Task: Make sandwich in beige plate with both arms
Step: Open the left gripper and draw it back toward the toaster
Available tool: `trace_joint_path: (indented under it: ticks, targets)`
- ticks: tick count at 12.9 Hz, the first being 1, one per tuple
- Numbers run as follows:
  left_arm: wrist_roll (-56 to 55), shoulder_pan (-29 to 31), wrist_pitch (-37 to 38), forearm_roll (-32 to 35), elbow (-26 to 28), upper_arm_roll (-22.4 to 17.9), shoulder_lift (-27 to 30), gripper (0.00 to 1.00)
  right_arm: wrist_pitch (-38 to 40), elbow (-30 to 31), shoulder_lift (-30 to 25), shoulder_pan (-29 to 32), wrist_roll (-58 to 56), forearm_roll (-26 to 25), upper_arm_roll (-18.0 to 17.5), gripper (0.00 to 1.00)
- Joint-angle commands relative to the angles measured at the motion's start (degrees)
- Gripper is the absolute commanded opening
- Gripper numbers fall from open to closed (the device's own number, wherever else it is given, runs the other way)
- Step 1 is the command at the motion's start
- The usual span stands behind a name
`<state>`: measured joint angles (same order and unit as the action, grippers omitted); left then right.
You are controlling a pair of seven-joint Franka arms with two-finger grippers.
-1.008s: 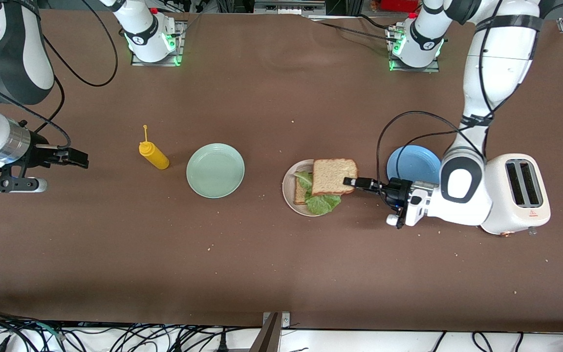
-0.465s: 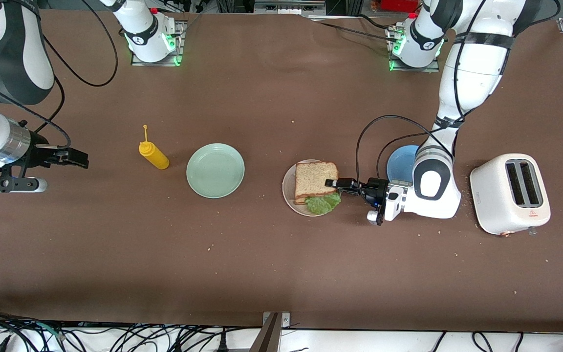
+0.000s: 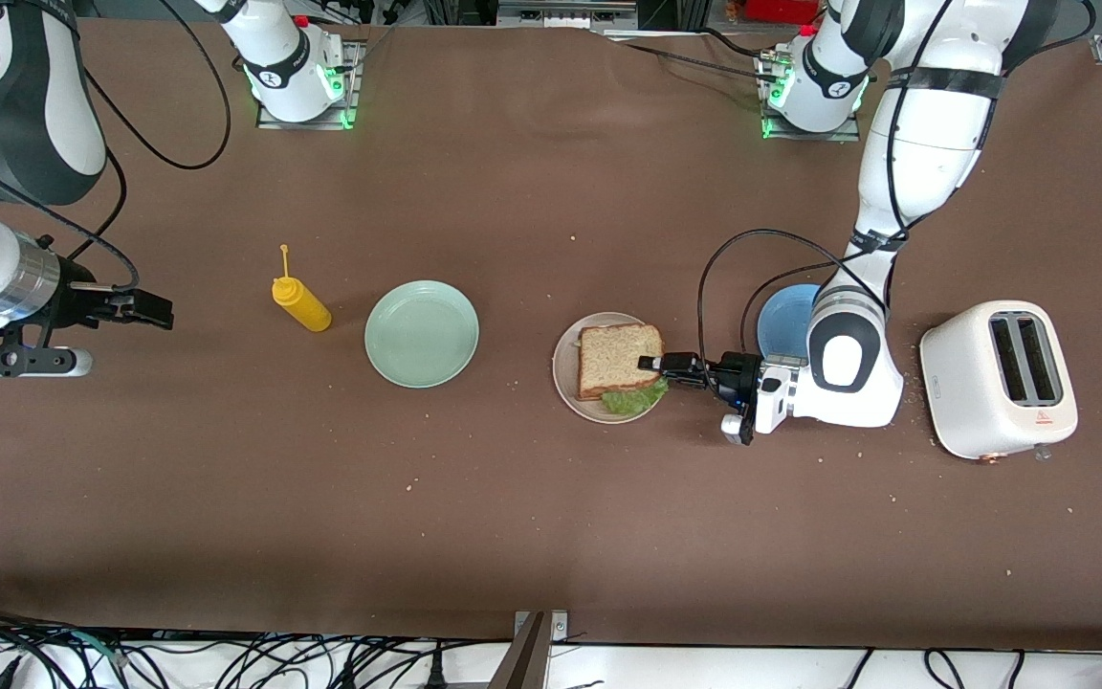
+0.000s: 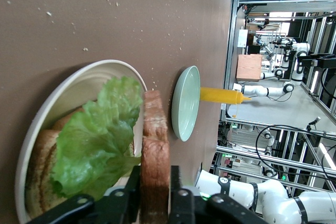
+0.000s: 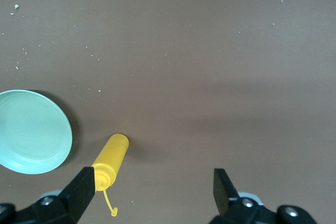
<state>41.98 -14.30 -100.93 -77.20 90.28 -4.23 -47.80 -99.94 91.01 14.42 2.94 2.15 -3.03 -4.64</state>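
The beige plate (image 3: 562, 375) sits mid-table with a lower toast slice (image 4: 42, 182) and a ruffled green lettuce leaf (image 3: 632, 399) on it. A second toast slice (image 3: 618, 356) lies on top of the lettuce, covering most of it. My left gripper (image 3: 649, 364) reaches in low from the left arm's end, its fingers opening around that top slice's edge to let it go. In the left wrist view the lettuce (image 4: 100, 140) spills out beside the slice over the plate (image 4: 79, 74). My right gripper (image 3: 166, 316) waits open, in the air at the right arm's end.
A mint-green plate (image 3: 422, 333) and a yellow squeeze bottle (image 3: 302, 304) lie between the sandwich and the right gripper. A blue plate (image 3: 785, 316) is partly hidden by the left arm. A white toaster (image 3: 1001, 380) stands beside the left arm's wrist. Crumbs dot the table.
The left arm carried the top slice from over the plate's edge to above the lettuce and lowered it onto the stack. The right arm has not moved.
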Motion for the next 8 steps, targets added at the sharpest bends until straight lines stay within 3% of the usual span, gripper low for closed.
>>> trace_joint_path:
  ticks: [1, 8]
  targets:
    - [1.26, -0.03, -0.59, 2.05, 0.16, -0.61, 0.69, 1.0, 0.1, 1.18, -1.06, 0.75, 0.23, 0.05, -0.72, 1.0]
    - [1.26, 0.58, -5.59, 2.23, -0.8, -1.31, 0.87, 1.0, 0.1, 1.27, -1.06, 0.75, 0.14, 0.05, -0.72, 1.0]
